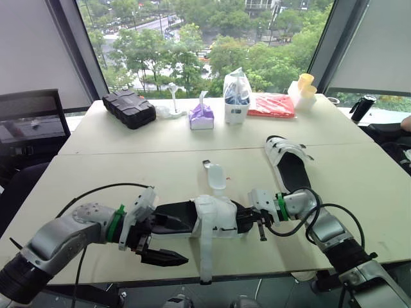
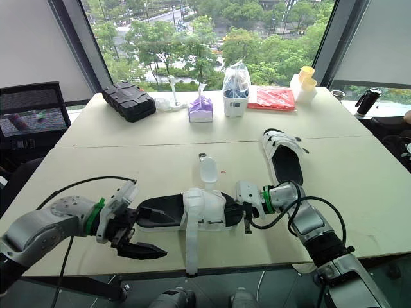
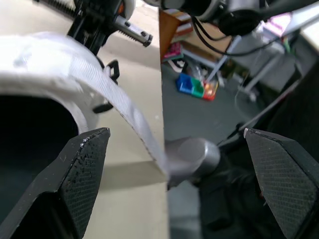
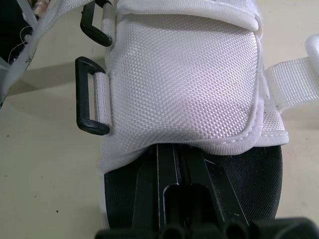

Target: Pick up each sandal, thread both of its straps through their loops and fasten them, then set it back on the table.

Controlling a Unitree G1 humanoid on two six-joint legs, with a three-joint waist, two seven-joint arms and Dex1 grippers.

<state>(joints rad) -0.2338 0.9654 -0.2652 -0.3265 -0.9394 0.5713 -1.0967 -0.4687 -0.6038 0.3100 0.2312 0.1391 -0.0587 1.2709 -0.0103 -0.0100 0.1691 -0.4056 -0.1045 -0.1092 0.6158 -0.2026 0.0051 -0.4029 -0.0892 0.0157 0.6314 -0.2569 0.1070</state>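
White woven fabric formed the upper of the near sandal [image 1: 212,215], a black-soled shoe that lay on its sole along the front edge of the pale table [image 1: 128,167], between the two tools. One long white strap [image 1: 205,256] hung from it over the table edge. A second white strap [image 1: 215,174] lay flat on the table, pointing away from the robot. Neither was threaded, so I judged this sandal's fastening not yet begun.

The left tool [image 1: 154,242] sat at the heel end with its fingers [image 3: 75,174] spread wide and nothing gripped. The right tool [image 1: 260,221] was at the toe end, its fingers drawn close together over the black footbed, tips at the upper's front edge. Whether they pinched anything could not be told.

To do this step well, one tool should pin the sole firmly. The other should take the hanging strap near its free end, keep it flat and untwisted, and feed it squarely into its loop.

The right wrist view made plain a detail too small in the head views: two black plastic loops [image 4: 89,94] on the side of the upper, both empty. The left wrist view showed the hanging strap crossing the gap between the wide-set fingers and dropping off the table edge. The head views, in turn, placed the other black-and-white sandal [image 1: 289,160], well apart on the right of the table.
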